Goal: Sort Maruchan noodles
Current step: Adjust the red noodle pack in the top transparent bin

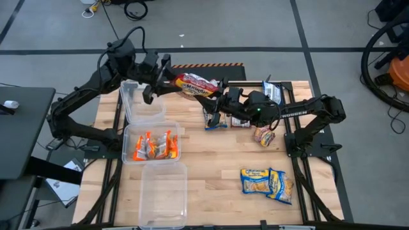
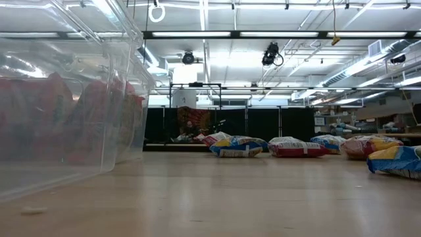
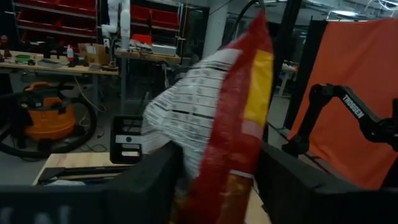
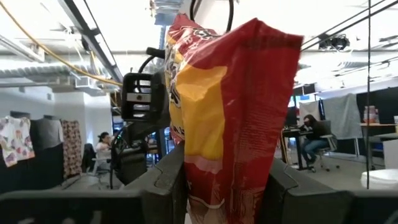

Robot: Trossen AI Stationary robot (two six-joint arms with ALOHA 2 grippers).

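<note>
A red Maruchan noodle packet (image 1: 195,85) hangs in the air over the table's far middle, between my two grippers. My left gripper (image 1: 171,80) reaches it from the left and my right gripper (image 1: 220,91) from the right; each has one end of it between its fingers. Orange packets (image 1: 153,147) lie in the middle clear bin. Two blue-and-yellow packets (image 1: 267,182) lie flat on the table at the near right. More packets (image 1: 216,121) (image 1: 264,135) lie below the right arm. The low view shows no gripper. My left gripper is closing its two fingers on the red packet's left end (image 3: 214,180), coming level from the table's left. The packet is lifted clear and runs on toward the other gripper. My right gripper pinches the packet's right end (image 4: 227,186) between its two fingers (image 4: 165,180), coming from the table's right and slanting upward. The packet stands up beyond the fingers, clear of the table.
Three clear bins stand in a row down the table's left: an empty far one (image 1: 142,101), the one with orange packets, and an empty near one (image 1: 163,188). Several packets (image 2: 299,147) lie across the far table in the low view. Bare wood lies at the near middle.
</note>
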